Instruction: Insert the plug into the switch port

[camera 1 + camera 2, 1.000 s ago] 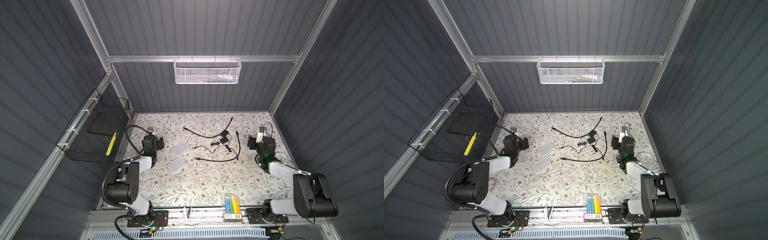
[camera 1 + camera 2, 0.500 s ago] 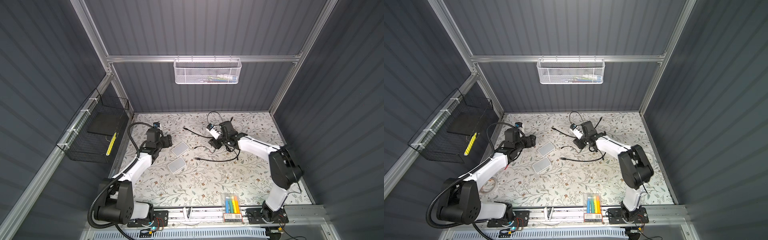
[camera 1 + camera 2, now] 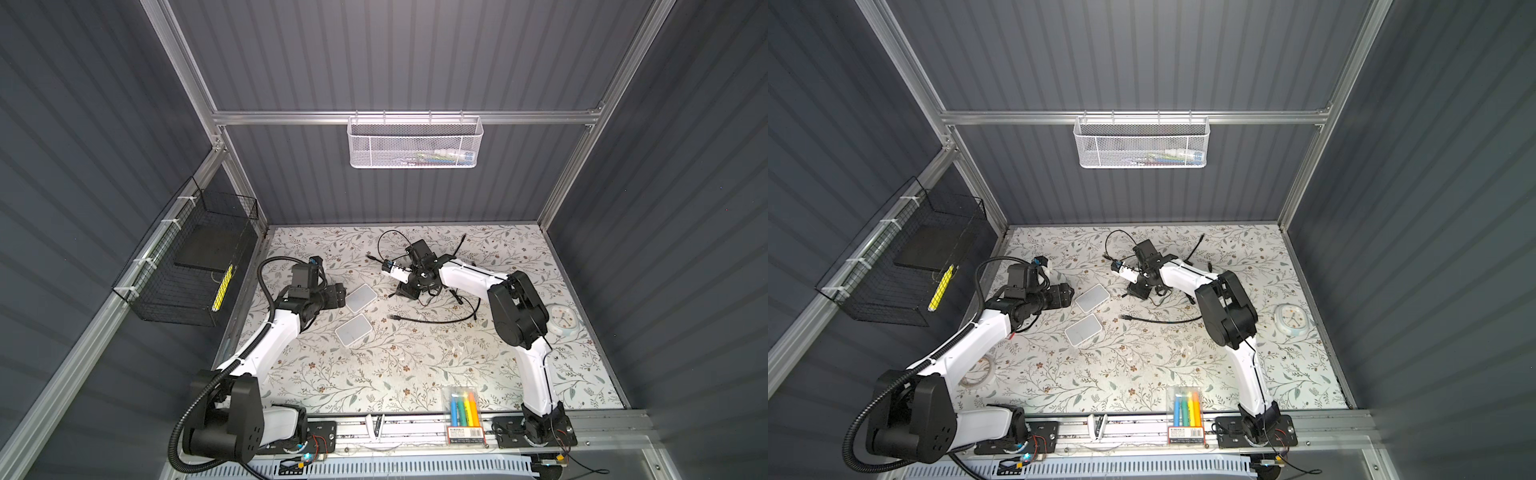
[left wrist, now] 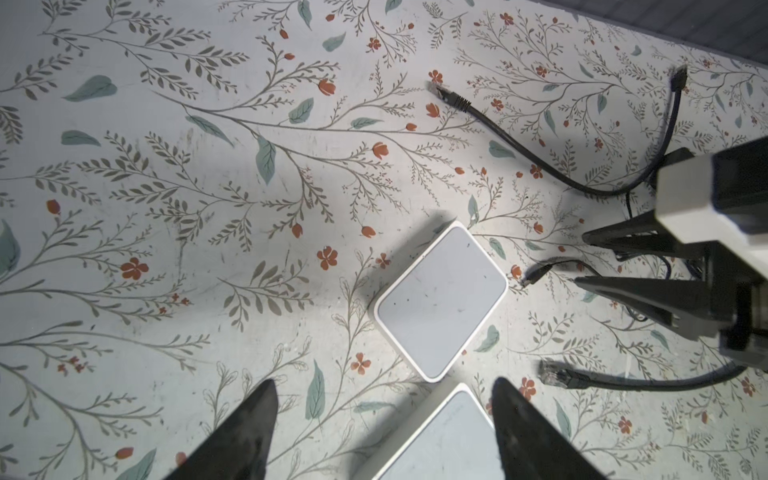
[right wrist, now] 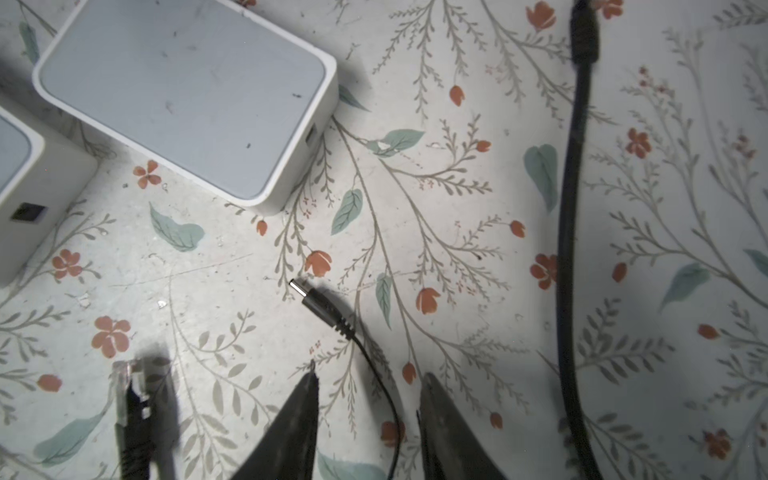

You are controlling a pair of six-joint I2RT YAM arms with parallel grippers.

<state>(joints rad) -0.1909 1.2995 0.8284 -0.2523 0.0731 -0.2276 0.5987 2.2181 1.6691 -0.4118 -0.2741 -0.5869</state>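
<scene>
1. The right arm has swung in from well away from the switch (image 3: 361, 297). The right arm now hangs over the cable tangle just beside it, and the left arm reaches in from the switch's opposite side.
2. Right end effector (image 5: 370, 374) is narrowing. Its jaws stand partly open and hold nothing, and a thin cord (image 5: 382, 399) runs through the gap between them.
3. That cord leads to the plug (image 5: 316, 297), a small barrel connector lying flat on the tabletop (image 5: 478, 124) near the switch. Its metal tip aims roughly at the switch's side wall, where a small port (image 5: 311, 135) shows.
4. Left end effector (image 4: 384, 382) is spread wide and empty, poised just beside the switch and over the edge of a second switch (image 4: 440, 436) next to it.
5. My read: the approach is done and the pick is starting, with nothing inserted yet. The jaws look set to close on the cord behind the plug body, so the plug may droop or swivel once lifted.
6. Watch out for the ethernet connector (image 5: 124, 382), which also lies near the switch. It is the wrong one to take.
</scene>
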